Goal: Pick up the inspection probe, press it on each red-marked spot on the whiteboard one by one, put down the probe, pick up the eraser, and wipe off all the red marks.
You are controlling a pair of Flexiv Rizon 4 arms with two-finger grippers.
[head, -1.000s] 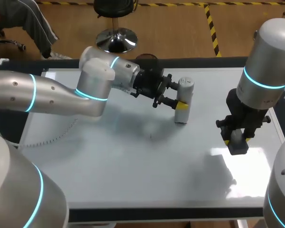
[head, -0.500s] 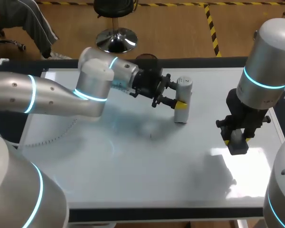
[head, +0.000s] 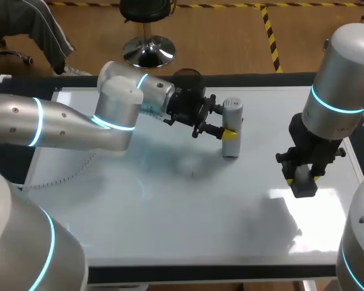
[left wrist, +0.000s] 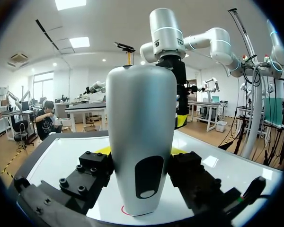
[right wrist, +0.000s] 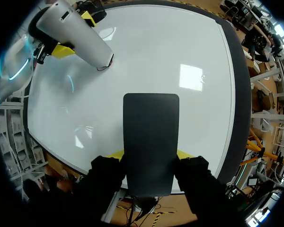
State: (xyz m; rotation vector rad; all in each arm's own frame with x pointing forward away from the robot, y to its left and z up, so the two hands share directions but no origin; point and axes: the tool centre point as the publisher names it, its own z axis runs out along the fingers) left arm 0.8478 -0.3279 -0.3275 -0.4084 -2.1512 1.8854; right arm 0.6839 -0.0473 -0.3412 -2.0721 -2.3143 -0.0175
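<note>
Shifted slightly toward 9 o'clock since a second ago: left gripper (head: 223, 123) and the probe (head: 231, 130) it clamps, one finger on either side of the body.

Probe: upright, tip down at the whiteboard (head: 170, 212), about 1 o'clock from board centre, on a red mark (left wrist: 125, 211). I judge it is held vertical so the press lands square.

Right gripper (head: 303, 176): closed on the eraser (head: 303, 185), over the board's 3 o'clock side, well apart from the probe. I judge it is parked there for the wiping.

Step in hand: pressing.
</note>
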